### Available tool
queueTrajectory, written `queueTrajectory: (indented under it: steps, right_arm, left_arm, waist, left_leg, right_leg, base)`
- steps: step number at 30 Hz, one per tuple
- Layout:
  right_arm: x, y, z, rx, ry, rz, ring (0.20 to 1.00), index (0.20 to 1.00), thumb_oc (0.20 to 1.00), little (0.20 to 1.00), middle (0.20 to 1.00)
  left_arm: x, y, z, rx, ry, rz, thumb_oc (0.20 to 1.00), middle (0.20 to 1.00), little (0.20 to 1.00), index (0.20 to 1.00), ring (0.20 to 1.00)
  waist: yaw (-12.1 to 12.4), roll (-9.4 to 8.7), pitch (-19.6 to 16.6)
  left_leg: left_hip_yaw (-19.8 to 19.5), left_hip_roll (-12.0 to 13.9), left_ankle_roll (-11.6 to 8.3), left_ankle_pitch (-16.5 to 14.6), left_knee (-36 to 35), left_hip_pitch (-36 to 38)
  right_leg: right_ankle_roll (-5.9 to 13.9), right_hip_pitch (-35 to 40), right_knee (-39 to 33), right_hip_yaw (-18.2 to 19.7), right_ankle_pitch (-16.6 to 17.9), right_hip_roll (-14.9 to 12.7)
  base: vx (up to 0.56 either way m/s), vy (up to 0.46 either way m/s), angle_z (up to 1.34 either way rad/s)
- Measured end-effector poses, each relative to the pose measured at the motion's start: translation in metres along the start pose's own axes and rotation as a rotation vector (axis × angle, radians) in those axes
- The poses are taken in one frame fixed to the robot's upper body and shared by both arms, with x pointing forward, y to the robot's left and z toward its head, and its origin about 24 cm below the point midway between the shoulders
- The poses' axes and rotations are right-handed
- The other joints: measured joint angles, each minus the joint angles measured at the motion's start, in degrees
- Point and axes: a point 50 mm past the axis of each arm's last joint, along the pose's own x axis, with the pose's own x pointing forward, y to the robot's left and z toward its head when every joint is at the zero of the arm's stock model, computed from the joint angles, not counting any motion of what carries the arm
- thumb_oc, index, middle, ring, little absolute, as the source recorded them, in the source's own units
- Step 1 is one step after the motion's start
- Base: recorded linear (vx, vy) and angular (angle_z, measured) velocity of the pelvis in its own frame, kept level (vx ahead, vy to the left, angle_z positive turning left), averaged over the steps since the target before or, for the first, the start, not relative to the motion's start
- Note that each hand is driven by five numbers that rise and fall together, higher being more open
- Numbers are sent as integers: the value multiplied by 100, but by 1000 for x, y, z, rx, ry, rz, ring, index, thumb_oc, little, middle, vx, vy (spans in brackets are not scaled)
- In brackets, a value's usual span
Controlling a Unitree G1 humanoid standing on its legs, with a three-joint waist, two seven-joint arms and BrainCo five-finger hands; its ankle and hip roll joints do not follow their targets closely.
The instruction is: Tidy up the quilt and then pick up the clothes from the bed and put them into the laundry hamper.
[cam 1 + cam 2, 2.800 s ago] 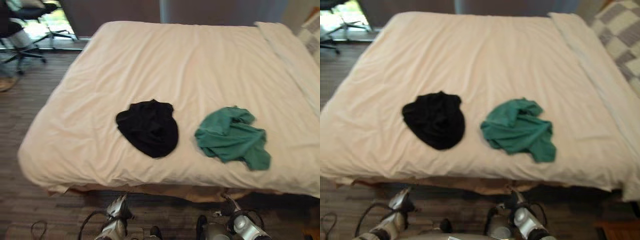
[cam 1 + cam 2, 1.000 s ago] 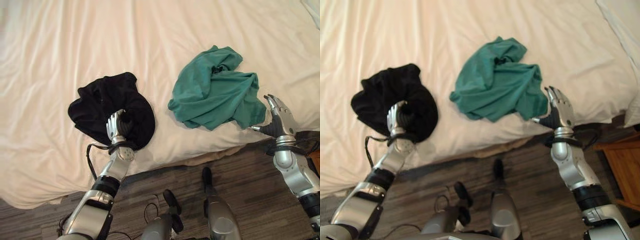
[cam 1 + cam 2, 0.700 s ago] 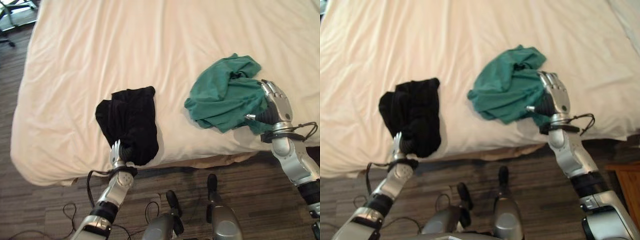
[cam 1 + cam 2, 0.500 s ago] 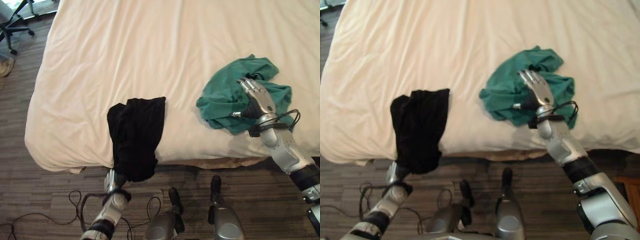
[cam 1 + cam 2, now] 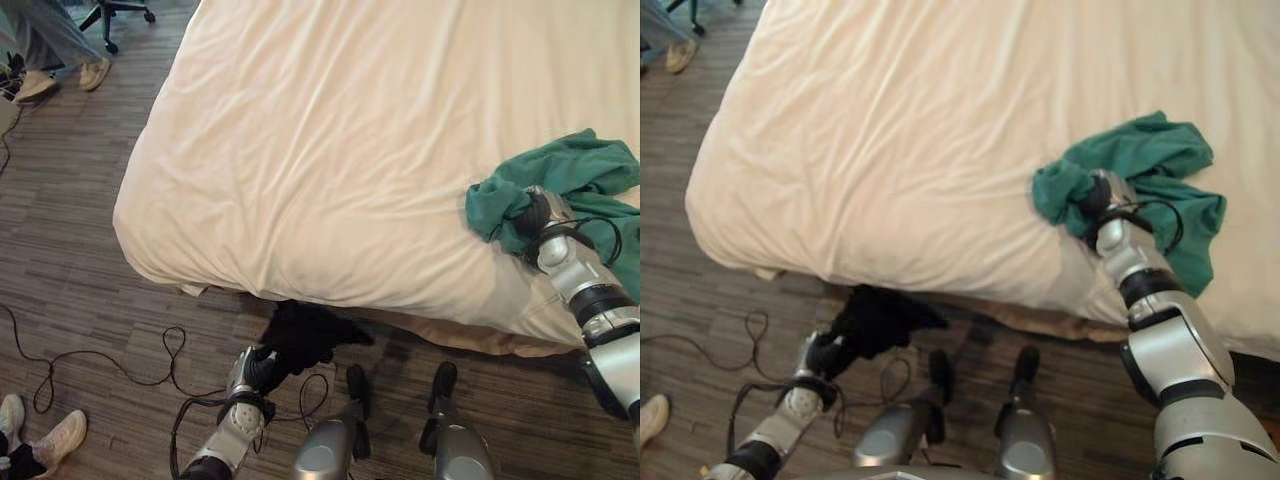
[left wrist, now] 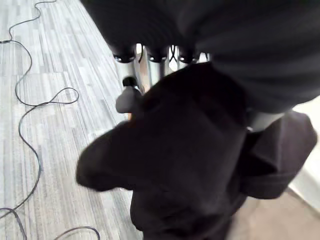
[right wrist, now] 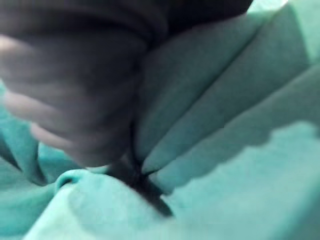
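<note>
A cream quilt [image 5: 350, 150] lies spread flat over the bed. The black garment [image 5: 300, 338] hangs off the bed, low in front of its near edge above the floor. My left hand [image 5: 248, 372] is shut on it; in the left wrist view the fingers [image 6: 150, 57] curl into the black cloth [image 6: 190, 150]. The green garment [image 5: 1145, 165] lies crumpled on the quilt near the bed's right front edge. My right hand [image 5: 1097, 200] sits at the garment's near left end, with green folds [image 7: 215, 115] bunched round its curled fingers.
Wooden floor [image 5: 70, 260] runs along the bed's left side and front. A person's legs and shoes [image 5: 55, 65] stand at the far left by an office chair base [image 5: 120, 12]. Another pair of shoes [image 5: 40, 440] shows at the lower left corner.
The black garment has come off the bed's front edge and now hangs low in my left hand. My right hand is closing into the green garment. The camera has swung left.
</note>
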Motion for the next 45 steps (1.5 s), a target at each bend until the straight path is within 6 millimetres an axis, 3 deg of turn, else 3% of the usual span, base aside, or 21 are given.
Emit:
queueTrajectory:
  steps: [4, 6, 7, 9, 12, 15, 18, 20, 21, 23, 29, 30, 32, 34, 35, 36, 37, 40, 42, 44, 45]
  right_arm:
    - [-51, 20, -34, 266, 22, -14, 200, 200, 200, 200, 200]
    - [-79, 51, -56, 389, 121, 64, 200, 200, 200, 200, 200]
    - [-119, 87, -81, 526, 271, 121, 200, 200, 200, 200, 200]
    - [-165, 122, -107, 602, 445, 238, 200, 200, 200, 200, 200]
    - [-203, 141, -122, 729, 596, 270, 200, 200, 200, 200, 200]
    - [-280, 181, -126, 875, 829, 423, 200, 200, 200, 200, 200]
    - [-291, 201, -117, 870, 857, 539, 200, 200, 200, 200, 200]
    - [-294, 215, -107, 862, 859, 614, 200, 200, 200, 200, 200]
    - [-293, 217, -105, 857, 857, 626, 200, 200, 200, 200, 200]
    - [-275, 221, -102, 803, 827, 653, 200, 200, 200, 200, 200]
    - [-239, 217, -96, 512, 642, 761, 200, 200, 200, 200, 200]
    - [-239, 215, -99, 441, 610, 774, 200, 200, 200, 200, 200]
    - [-237, 212, -102, 409, 604, 766, 200, 200, 200, 200, 200]
    - [-239, 209, -107, 375, 624, 739, 200, 200, 200, 200, 200]
    - [-244, 207, -114, 374, 656, 718, 200, 200, 200, 200, 200]
    - [-241, 205, -115, 377, 659, 699, 200, 200, 200, 200, 200]
    - [-245, 198, -126, 386, 708, 644, 200, 200, 200, 200, 200]
    - [-250, 182, -147, 369, 774, 563, 200, 200, 200, 200, 200]
    - [-258, 179, -154, 387, 829, 527, 200, 200, 200, 200, 200]
    - [-279, 184, -155, 403, 878, 536, 200, 200, 200, 200, 200]
    - [-294, 191, -155, 393, 911, 573, 200, 200, 200, 200, 200]
  left_arm:
    - [-1, 3, -6, 37, 25, -1, 200, 200, 200, 200, 200]
    - [-8, 6, -21, 31, 83, 13, 200, 200, 200, 200, 200]
    - [-16, 10, -38, 4, 152, 41, 200, 200, 200, 200, 200]
    - [-23, 11, -53, 9, 210, 35, 200, 200, 200, 200, 200]
    - [-28, 8, -61, -21, 248, 33, 200, 200, 200, 200, 200]
    - [-38, -6, -69, -91, 292, -8, 200, 200, 200, 200, 200]
    - [-34, -7, -66, -135, 296, 4, 200, 200, 200, 200, 200]
    - [-25, -12, -57, -160, 293, -13, 200, 200, 200, 200, 200]
    - [-23, -12, -55, -165, 287, -12, 200, 200, 200, 200, 200]
    - [-27, -15, -65, -160, 333, -23, 200, 200, 200, 200, 200]
    - [-46, -48, -72, -265, 408, -70, 200, 200, 200, 200, 200]
    - [-45, -55, -63, -306, 379, -79, 200, 200, 200, 200, 200]
    - [-36, -54, -45, -327, 307, -79, 200, 200, 200, 200, 200]
    - [-20, -54, -20, -337, 231, -90, 200, 200, 200, 200, 200]
    - [-17, -53, -17, -363, 229, -88, 200, 200, 200, 200, 200]
    - [-18, -52, -19, -368, 234, -81, 200, 200, 200, 200, 200]
    - [-19, -49, -26, -373, 258, -70, 200, 200, 200, 200, 200]
    - [-32, -51, -46, -389, 343, -55, 200, 200, 200, 200, 200]
    - [-36, -50, -57, -391, 400, -46, 200, 200, 200, 200, 200]
    - [-32, -46, -59, -394, 417, -48, 200, 200, 200, 200, 200]
    - [-25, -42, -51, -383, 386, -46, 200, 200, 200, 200, 200]
  waist:
    - [-45, -135, -79]
    - [-204, -362, -160]
    - [-354, -651, -338]
    - [-548, -889, -522]
    - [-635, -1026, -635]
    - [-901, -1121, -684]
    - [-948, -1135, -701]
    - [-1001, -1127, -737]
    - [-961, -1128, -753]
    - [-842, -1132, -774]
    - [-253, -605, -882]
    - [-110, -421, -919]
    - [49, -365, -896]
    - [-3, -582, -798]
    - [-131, -681, -768]
    - [-102, -727, -781]
    - [-60, -842, -841]
    - [-32, -695, -1006]
    - [-54, -692, -1059]
    - [-198, -834, -963]
    - [-265, -816, -898]
  left_leg:
    - [62, 15, -6, -11, 34, 153]
    - [220, 31, -64, -57, 35, 271]
    - [389, 37, -58, -70, 34, 415]
    - [555, 55, -25, -254, 33, 585]
    - [691, 56, -8, -281, 25, 675]
    - [840, 15, 37, -426, -7, 878]
    - [766, -17, 115, -409, -3, 798]
    - [279, -16, 128, -215, -3, 620]
    - [152, -21, 153, -133, 2, 527]
    - [-33, 61, 104, -23, -2, 434]
    - [-350, 220, 57, 15, -3, 140]
    - [-810, 204, -27, 30, 28, -77]
    - [-844, 170, -28, -294, -7, -342]
    - [738, 294, -154, -501, 190, -490]
    - [2083, 645, -176, -477, 730, -406]
    - [2324, 761, -186, -474, 892, -317]
    - [2870, 1034, -232, -469, 1241, -32]
    - [3005, 1206, -136, -535, 1518, 287]
    - [2636, 834, 134, -353, 1402, 324]
    - [2288, 428, 452, -414, 1740, 92]
    - [1870, 214, 690, -530, 1359, 214]
  right_leg:
    - [-2, 118, 1, 134, -19, 21]
    - [28, 183, 1, 238, -71, 32]
    - [23, 261, 0, 366, -106, 53]
    - [50, 311, 3, 525, -150, 104]
    - [59, 325, 1, 690, -154, 89]
    - [153, 376, 198, 909, -186, 31]
    - [287, 120, 625, 1296, -295, 42]
    - [378, 119, 816, 2477, -767, 231]
    - [317, 149, 742, 2560, -815, 218]
    - [293, 323, 465, 2469, -731, 304]
    - [172, 564, -20, 1943, -526, 449]
    - [135, 609, -2, 1519, -552, 514]
    - [20, 617, 7, 926, -606, 462]
    - [-141, 947, 4, -515, -602, -87]
    - [-195, 1311, 1, -1153, -654, -198]
    - [-273, 1463, 4, -1312, -751, -256]
    - [8, 1871, 14, -1869, -866, -407]
    - [212, 2239, 337, -2452, -1005, -555]
    - [257, 2148, 1018, -2476, -1034, -975]
    - [24, 1969, 3233, -2446, -686, -1927]
    - [524, 1306, 4349, -1575, -997, -2152]
  base:
    - [65, 61, -3]
    - [81, 91, -30]
    - [115, 164, -37]
    - [61, 124, -43]
    - [-19, 108, -34]
    - [-89, 70, -32]
    - [-89, 3, 1]
    - [1, -51, 94]
    - [4, -177, 108]
    - [16, -221, 48]
    - [-57, -126, 46]
    - [-206, -45, 135]
    - [-143, -38, 221]
    - [-98, -12, 316]
    - [-60, 32, 258]
    - [-58, 131, 294]
    - [5, 83, 188]
    - [87, 246, 182]
    - [109, 438, 136]
    - [-52, 263, 248]
    - [-92, 129, 247]
